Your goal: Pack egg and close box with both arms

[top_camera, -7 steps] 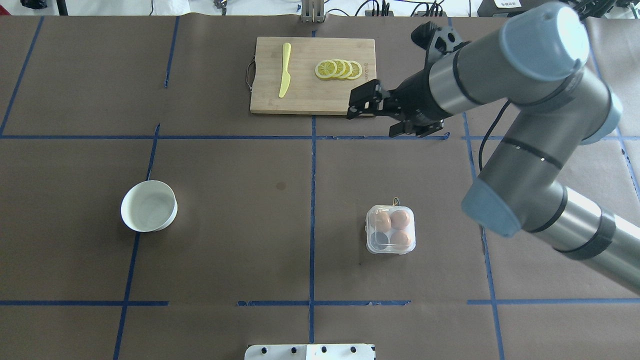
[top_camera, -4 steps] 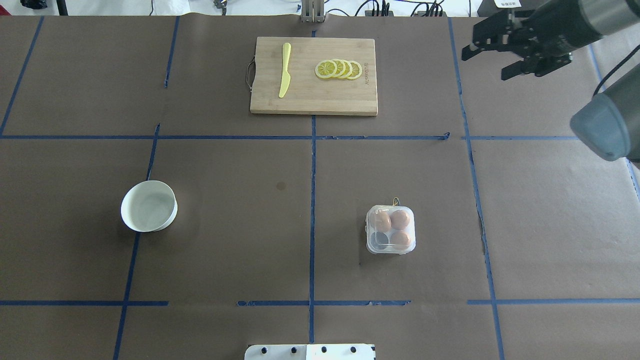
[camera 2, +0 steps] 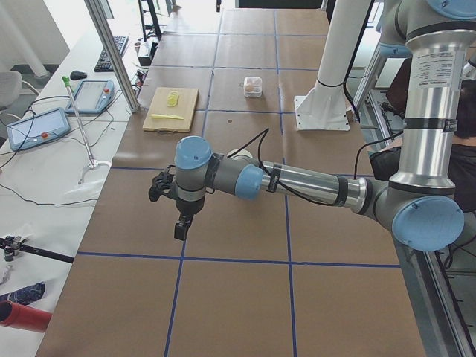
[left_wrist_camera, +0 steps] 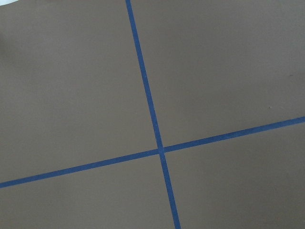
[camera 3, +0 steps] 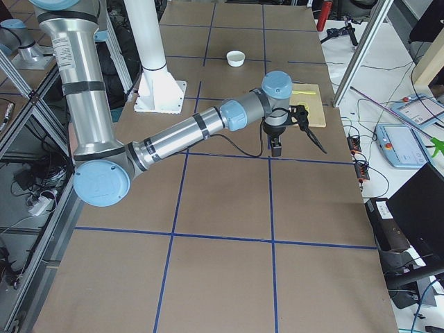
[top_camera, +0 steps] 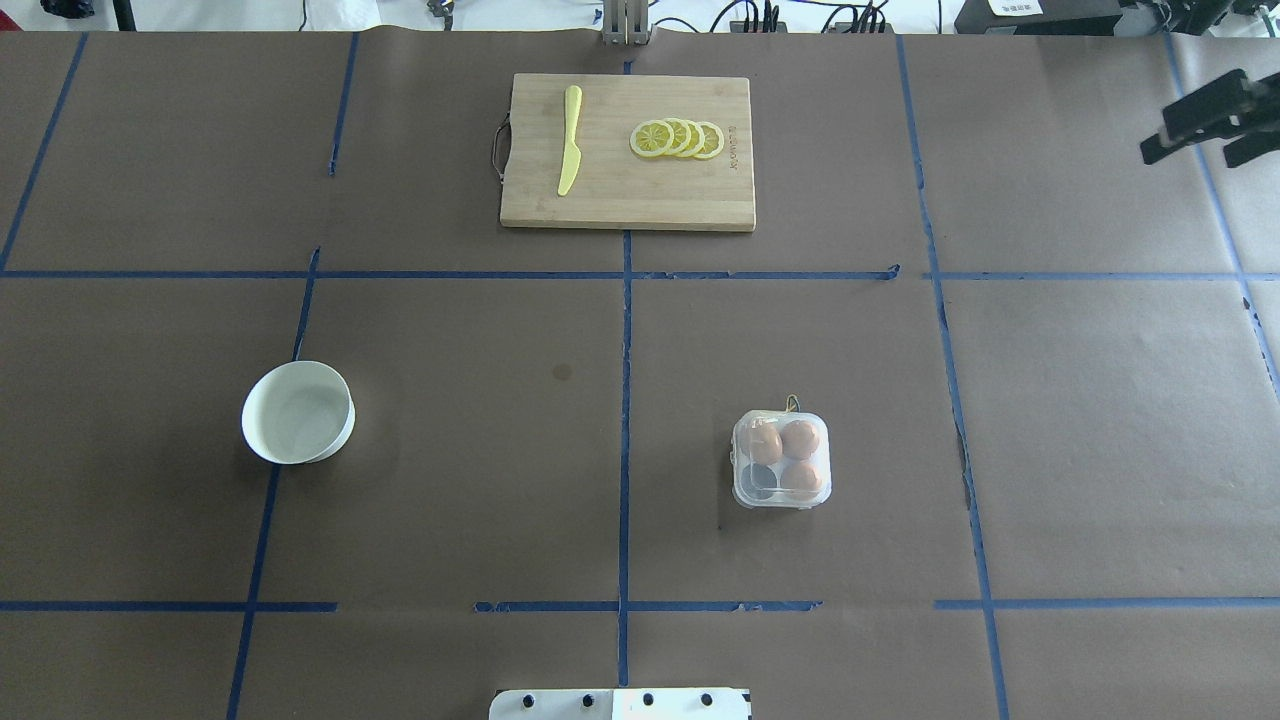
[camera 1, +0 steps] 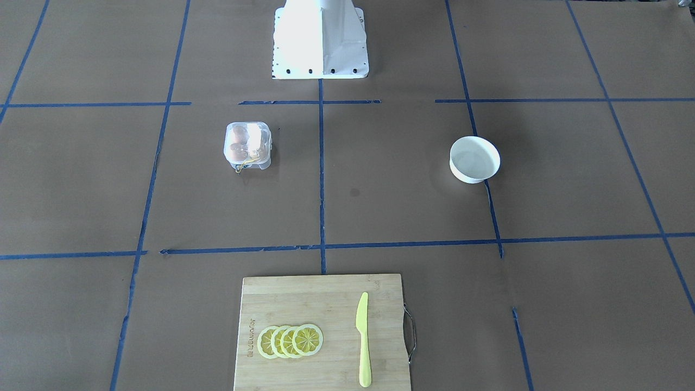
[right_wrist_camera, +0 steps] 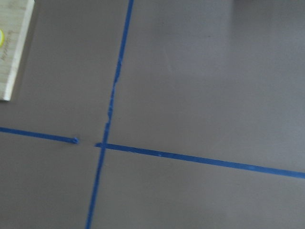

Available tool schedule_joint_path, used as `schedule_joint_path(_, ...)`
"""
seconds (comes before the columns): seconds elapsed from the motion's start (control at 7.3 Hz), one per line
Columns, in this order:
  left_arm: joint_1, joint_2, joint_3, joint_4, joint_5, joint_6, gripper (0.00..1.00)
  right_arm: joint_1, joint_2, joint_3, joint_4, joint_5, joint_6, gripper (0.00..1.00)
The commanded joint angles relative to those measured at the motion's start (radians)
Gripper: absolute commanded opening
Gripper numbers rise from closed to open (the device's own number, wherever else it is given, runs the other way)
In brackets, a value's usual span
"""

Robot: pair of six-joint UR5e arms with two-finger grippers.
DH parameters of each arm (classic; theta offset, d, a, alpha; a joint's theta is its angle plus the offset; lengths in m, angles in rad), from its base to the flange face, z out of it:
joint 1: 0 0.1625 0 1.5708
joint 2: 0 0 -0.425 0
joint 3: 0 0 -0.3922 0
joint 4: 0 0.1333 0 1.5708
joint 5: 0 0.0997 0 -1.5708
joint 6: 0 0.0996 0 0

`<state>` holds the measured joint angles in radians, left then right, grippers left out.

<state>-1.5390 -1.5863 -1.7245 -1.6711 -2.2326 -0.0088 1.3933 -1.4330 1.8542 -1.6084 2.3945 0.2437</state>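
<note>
Clearly parted, empty: right gripper [top_camera: 1188, 155] jaws

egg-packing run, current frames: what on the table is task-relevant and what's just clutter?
For the job:
- box, clear, one cup empty
- eggs, three, sitting in the box
- left arm and right arm, both off to the sides

Lying about:
- white bowl
- cutting board
- lemon slices on the board
- yellow knife on the board
</note>
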Motion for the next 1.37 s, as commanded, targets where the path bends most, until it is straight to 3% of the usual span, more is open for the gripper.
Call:
schedule_joint_path(0.0, -0.033, 0.038, 0.040, 0.004, -0.001, 0.127, 1.00, 0.143, -0.107, -0.097, -0.042, -0.011, -0.342, 1.00)
schedule_joint_path(0.27, -0.076, 0.048, 0.062, 0.002, -0.005, 0.188, 1.00, 0.217, -0.113, -0.235, -0.036, -0.003, -0.571, 1.00)
schedule_joint_path(0.68, -0.073, 0.051, 0.107, -0.022, -0.001, 0.191, 1.00, 0.217, -0.110, -0.276, -0.025, -0.084, -0.569, 1.00)
schedule_joint_path(1.23, -0.072, 0.045, 0.120, 0.022, -0.013, 0.129, 1.00, 0.219, -0.122, -0.331, -0.034, -0.022, -0.496, 1.00)
